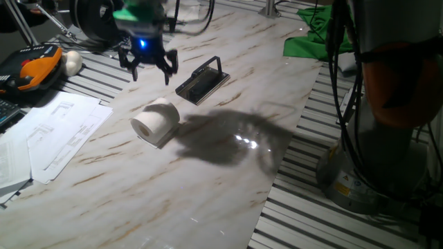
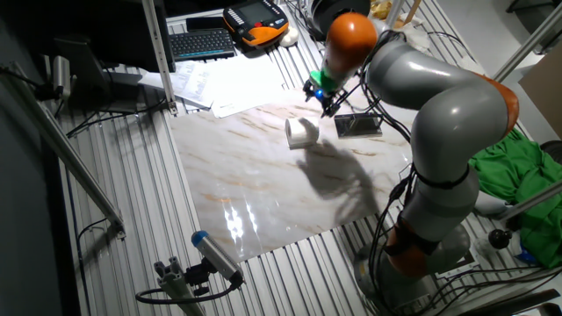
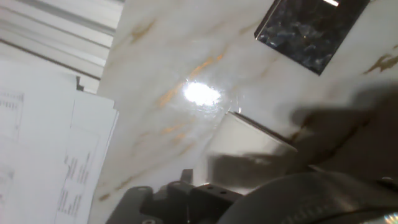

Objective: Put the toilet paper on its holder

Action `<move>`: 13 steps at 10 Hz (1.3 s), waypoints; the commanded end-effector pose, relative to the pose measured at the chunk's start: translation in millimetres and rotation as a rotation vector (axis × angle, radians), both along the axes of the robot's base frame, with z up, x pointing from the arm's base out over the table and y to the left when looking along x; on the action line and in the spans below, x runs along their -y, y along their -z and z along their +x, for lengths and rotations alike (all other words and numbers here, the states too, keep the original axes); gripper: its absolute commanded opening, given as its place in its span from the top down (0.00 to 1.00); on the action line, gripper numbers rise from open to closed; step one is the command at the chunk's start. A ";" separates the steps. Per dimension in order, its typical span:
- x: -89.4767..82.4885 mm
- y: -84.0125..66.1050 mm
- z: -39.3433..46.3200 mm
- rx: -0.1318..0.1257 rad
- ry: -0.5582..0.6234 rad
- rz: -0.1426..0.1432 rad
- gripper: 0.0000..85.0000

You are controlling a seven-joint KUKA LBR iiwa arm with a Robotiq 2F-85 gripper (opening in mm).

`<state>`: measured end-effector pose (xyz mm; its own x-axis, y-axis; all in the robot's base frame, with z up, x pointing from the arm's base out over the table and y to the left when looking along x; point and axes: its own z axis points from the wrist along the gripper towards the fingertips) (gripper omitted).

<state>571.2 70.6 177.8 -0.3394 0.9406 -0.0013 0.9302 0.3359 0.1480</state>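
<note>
I read the gripper [image 1: 149,67] as released: its dark fingers [image 1: 168,68] are spread apart and hold nothing, and it hangs above the marble tabletop [image 1: 208,187], clear of the surface. The other fixed view shows the gripper [image 2: 321,95] at the end of the grey and orange arm [image 2: 439,105], likewise with nothing in it.

Below the gripper and a little toward the camera in the one fixed view lies the toilet paper [image 1: 156,122], on its side on the marble, its hollow core facing the front left. It is not touching the fingers. In the other fixed view the toilet paper [image 2: 302,132] sits just beside the gripper's position.

To the gripper's right in the one fixed view rests the holder [image 1: 202,81], its dark flat base on the table and its thin bar arched over it. The roll and holder are apart. The hand view shows the holder's glossy base [image 3: 311,28] at the top edge.

Farther out lie loose papers [image 1: 55,131], a small white ball [image 1: 72,62], an orange-and-black pendant [image 1: 31,69] and a green cloth [image 1: 315,34].
</note>
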 end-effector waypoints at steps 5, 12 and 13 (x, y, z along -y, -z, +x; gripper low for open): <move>-3.7 22.6 -0.9 0.009 0.500 -0.023 0.00; -4.1 19.5 -1.8 -0.144 0.341 -0.024 0.00; -4.1 19.5 -1.8 -0.158 0.272 -0.016 0.00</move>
<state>569.5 74.3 158.2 -0.0228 0.9996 0.0151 0.9997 0.0230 -0.0087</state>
